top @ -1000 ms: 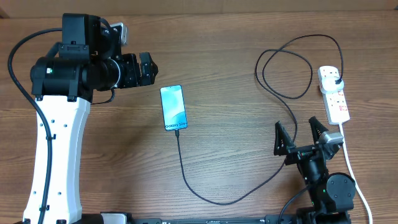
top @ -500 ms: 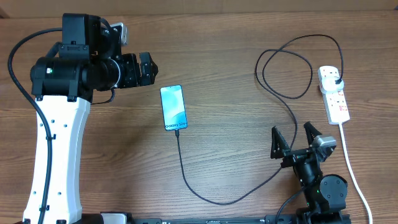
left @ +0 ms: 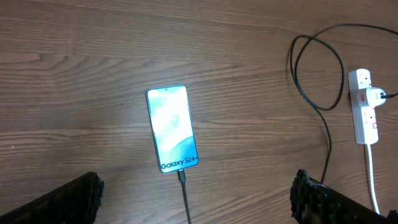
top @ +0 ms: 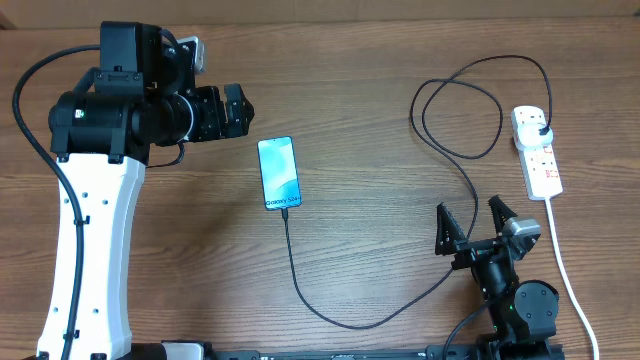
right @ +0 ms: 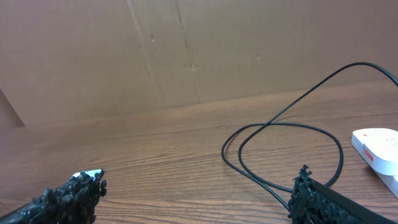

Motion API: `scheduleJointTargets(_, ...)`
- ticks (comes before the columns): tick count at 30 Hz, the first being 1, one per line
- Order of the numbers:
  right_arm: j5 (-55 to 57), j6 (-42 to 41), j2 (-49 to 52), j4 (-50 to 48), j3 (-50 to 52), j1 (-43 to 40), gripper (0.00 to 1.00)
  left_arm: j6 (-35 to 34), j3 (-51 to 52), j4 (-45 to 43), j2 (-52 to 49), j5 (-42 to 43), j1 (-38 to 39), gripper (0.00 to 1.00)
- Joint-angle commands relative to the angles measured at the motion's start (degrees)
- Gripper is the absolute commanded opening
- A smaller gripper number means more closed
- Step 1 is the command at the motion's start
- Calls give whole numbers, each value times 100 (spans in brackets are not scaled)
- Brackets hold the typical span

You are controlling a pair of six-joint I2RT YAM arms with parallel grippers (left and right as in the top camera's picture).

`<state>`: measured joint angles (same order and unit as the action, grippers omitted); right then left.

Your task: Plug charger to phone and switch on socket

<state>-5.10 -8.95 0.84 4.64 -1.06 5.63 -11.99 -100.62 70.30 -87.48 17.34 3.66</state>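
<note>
Both grippers are spread wide and hold nothing. The left gripper (top: 244, 110) hangs at the upper left of the overhead frame, near the phone (top: 280, 173) but apart from it. The right gripper (top: 472, 215) sits low at the lower right, close to a stretch of the charger (top: 288, 245). The phone lies flat and lit at mid-frame on the table (top: 350, 120), and the connector tip (left: 181, 176) meets its lower edge and appears seated. At the right edge the plug (top: 540, 128) stands in the upper outlet of the socket (top: 537, 160). The plugging-in therefore looks done, and the step in hand is most likely the switch. The red-marked switches (left: 373, 126) are too small to show whether either is on. The right arm is the nearer one. It would need to travel up the frame to the strip, bring one fingertip over the switch beside the plug and press straight down. It should steer clear of the cable loop and avoid nudging the strip sideways.
</note>
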Motion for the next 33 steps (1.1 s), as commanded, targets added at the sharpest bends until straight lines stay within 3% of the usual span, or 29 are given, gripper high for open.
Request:
scheduleJointTargets(1, 52, 26, -68, -28, 61, -24, 100, 17, -74, -7, 90, 9, -26, 99)
scheduleJointTargets(22, 52, 24, -68, -28, 61, -24, 100, 22, -17, -2, 382, 2, -26, 99)
scheduleJointTargets(29, 52, 26, -68, -28, 61, -24, 100, 59, 931, -212, 1412, -409, -28, 100)
scheduleJointTargets(33, 52, 26, -68, -28, 61, -24, 100, 61, 1937, -885, 2197, -647, -28, 100)
